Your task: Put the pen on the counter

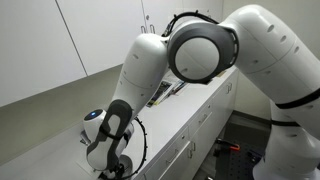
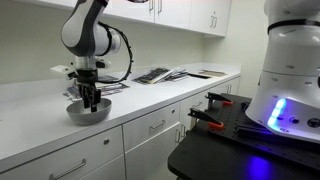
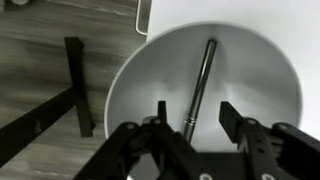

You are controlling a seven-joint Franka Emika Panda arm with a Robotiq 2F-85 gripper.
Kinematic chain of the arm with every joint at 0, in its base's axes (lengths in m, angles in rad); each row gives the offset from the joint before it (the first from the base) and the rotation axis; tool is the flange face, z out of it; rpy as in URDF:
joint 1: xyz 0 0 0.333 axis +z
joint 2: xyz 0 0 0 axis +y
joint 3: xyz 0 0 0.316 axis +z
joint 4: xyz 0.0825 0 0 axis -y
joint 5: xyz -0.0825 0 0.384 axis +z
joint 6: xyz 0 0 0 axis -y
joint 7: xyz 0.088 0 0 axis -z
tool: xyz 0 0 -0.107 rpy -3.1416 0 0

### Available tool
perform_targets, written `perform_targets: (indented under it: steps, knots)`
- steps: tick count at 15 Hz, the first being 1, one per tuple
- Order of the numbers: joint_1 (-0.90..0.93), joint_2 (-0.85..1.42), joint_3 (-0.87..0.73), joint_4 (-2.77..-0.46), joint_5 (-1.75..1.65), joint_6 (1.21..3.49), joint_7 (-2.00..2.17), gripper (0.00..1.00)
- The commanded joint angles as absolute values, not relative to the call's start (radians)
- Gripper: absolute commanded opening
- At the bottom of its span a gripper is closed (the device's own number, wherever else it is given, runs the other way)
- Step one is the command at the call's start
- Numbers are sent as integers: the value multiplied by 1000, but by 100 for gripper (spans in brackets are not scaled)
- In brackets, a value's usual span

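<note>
Running along the wall, the counter (image 2: 140, 100) is a long, smooth, white slab, hard and flat. On it sits a round bowl (image 3: 262, 70) with a pale, matte, curved inside, and the pen (image 3: 203, 75) lies in it, resting across the slope. The gripper (image 3: 193, 110) hangs over it, jaws part-spread either side of the shaft, not yet pinching. The pen looks light, stiff, slim and slick like metal. It is best taken mid-shaft, across its width, lest it roll.
</note>
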State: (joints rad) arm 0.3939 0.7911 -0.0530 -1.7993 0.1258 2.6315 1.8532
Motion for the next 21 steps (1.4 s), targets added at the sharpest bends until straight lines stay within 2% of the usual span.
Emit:
perform_targets:
  steps: [1, 6, 7, 8, 12, 15, 21]
  knots:
    - [426, 845, -77, -1737, 123, 2634, 1903, 55]
    - [426, 898, -85, -1668, 126, 2618, 1912, 56]
    - [424, 907, -85, -1656, 128, 2611, 1911, 46]
    - [424, 914, -85, -1648, 127, 2609, 1908, 31]
    - [422, 940, -86, -1619, 127, 2603, 1901, 0]
    - [415, 935, -76, -1615, 130, 2603, 1886, 3]
    - [395, 783, -46, -1707, 116, 2555, 1791, 3]
